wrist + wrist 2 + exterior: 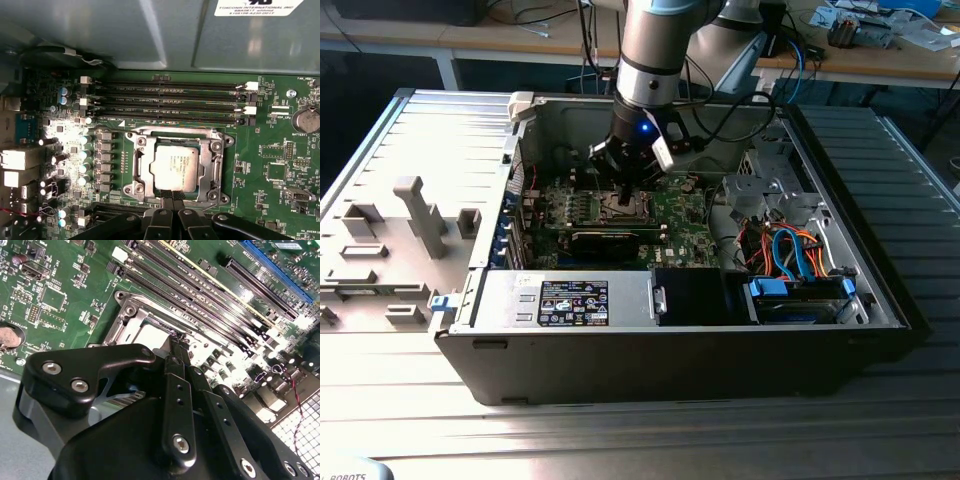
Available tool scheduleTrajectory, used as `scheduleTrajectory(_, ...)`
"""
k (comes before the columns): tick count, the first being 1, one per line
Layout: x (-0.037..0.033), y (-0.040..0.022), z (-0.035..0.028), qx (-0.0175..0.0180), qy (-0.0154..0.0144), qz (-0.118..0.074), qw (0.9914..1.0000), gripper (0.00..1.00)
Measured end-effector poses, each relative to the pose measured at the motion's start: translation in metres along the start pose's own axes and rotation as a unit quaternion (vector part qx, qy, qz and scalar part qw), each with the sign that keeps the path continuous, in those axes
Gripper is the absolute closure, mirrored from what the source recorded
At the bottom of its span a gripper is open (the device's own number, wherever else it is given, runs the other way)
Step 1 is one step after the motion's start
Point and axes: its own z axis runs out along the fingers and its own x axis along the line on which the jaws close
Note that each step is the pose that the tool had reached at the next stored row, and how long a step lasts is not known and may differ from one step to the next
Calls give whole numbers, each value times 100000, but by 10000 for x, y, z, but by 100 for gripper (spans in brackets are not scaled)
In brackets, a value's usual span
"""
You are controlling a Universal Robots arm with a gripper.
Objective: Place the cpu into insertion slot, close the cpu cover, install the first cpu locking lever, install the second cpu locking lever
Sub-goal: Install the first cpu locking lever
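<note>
First wrist view is showing the cpu (pixel 175 168) lying flat inside the insertion slot (pixel 216 146), with the cpu cover (pixel 205 172) framing it on the green circuit board (pixel 265 150). The claw (pixel 170 196) is sitting at the slot's edge, fingers pressed together, gripping nothing. In the exterior view, the open computer case (pixel 680 350) is resting on the tabletop (pixel 640 440).

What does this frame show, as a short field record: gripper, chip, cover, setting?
gripper: black fingers of the gripper together, tips at the socket's edge, holding nothing visible
cpu: small square silver-grey cpu lies flat in the dark square insertion slot
cover: thin silver metal cpu cover frames the chip, lying down around it
levers: cannot tell
setting: open black computer case on a table, green circuit board inside
</note>
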Motion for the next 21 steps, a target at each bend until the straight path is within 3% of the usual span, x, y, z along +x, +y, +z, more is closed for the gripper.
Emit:
scheduleTrajectory(10, 0, 0, 0, 194, -68, -1698, 99985, 89)
scheduleTrajectory(21, 0, 0, 0, 479, -164, -4109, 99914, 89)
